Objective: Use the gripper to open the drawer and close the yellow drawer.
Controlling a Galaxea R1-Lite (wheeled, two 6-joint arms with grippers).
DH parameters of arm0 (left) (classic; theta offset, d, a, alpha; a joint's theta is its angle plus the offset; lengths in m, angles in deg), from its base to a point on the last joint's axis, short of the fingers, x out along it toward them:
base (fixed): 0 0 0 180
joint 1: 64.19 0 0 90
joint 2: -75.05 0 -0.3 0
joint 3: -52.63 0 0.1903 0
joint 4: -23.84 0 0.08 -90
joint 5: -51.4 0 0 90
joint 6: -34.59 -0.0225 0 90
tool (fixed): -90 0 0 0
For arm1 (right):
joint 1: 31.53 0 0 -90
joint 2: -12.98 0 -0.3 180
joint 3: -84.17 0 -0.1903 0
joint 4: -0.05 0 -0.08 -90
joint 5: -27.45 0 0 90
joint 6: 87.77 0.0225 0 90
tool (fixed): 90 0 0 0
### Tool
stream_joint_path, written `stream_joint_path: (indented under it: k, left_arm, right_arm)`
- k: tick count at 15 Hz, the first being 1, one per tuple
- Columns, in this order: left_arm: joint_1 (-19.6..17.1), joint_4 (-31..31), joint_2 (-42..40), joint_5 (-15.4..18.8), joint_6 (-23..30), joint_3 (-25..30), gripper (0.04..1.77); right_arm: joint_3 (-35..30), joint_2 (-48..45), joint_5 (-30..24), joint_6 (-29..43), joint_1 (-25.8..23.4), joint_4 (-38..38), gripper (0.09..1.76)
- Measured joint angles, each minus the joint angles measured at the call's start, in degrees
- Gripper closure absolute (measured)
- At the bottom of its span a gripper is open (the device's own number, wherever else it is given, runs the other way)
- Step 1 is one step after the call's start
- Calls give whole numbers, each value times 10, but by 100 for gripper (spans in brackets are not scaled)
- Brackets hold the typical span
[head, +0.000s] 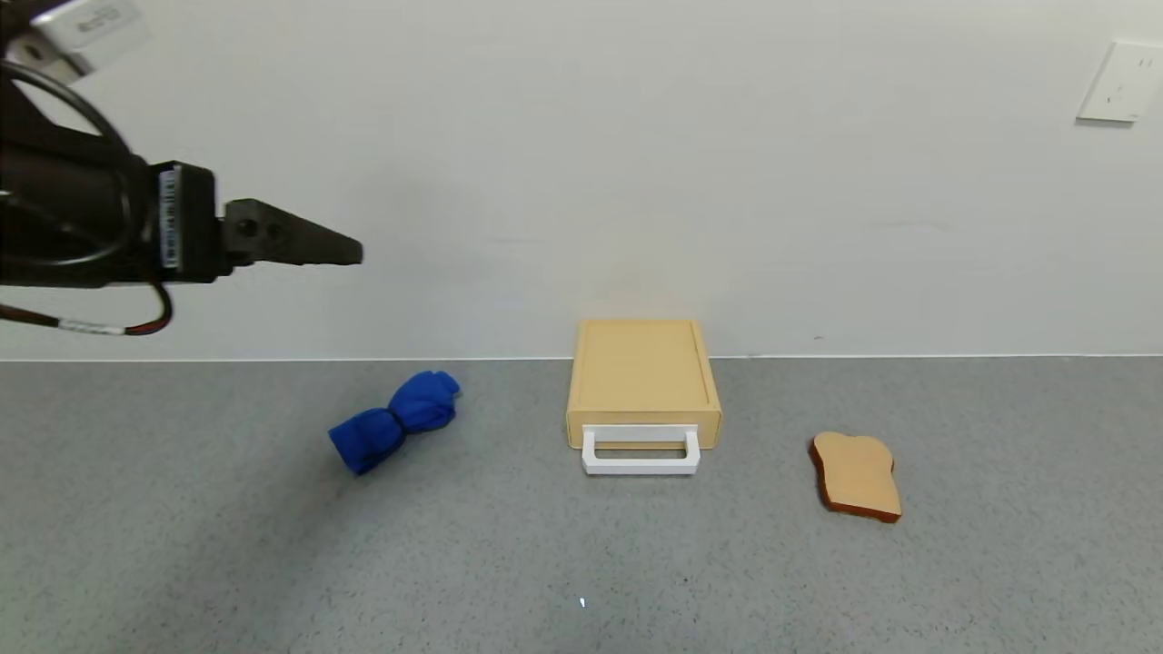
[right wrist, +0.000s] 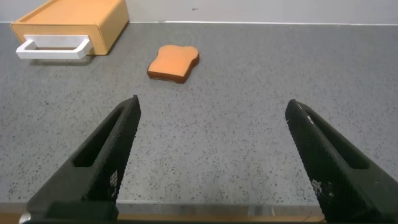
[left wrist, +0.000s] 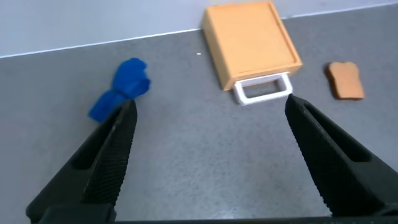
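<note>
Pale-yellow drawer [head: 642, 434] sits shut in its casing by the far wall, handle [head: 641, 453] facing near; left gripper [left wrist: 208, 121] hovers high left, spread wide, empty, likely readying to hook it.

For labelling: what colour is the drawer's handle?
White handle on the pale-yellow drawer; clearest in head view.

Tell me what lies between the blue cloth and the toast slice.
The closed yellow drawer with its white handle sits between the blue cloth and the toast slice, per the head view.
</note>
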Motion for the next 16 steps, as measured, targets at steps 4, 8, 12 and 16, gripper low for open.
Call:
stream_joint_path:
  k: [4,8,12,16]
  left_arm:
    - [-89,-25,-106,4,-11,79,9]
    - [-150,-83,-209,9,-9,160,9]
    - [-167,-114,-327,16,-7,250,9]
    - [-156,-95,-454,28,-15,337,9]
  right_arm:
    - [0,0,0,0,0,0,14]
    - [0,0,0,0,0,0,14]
    - [0,0,0,0,0,0,14]
    - [0,0,0,0,0,0,14]
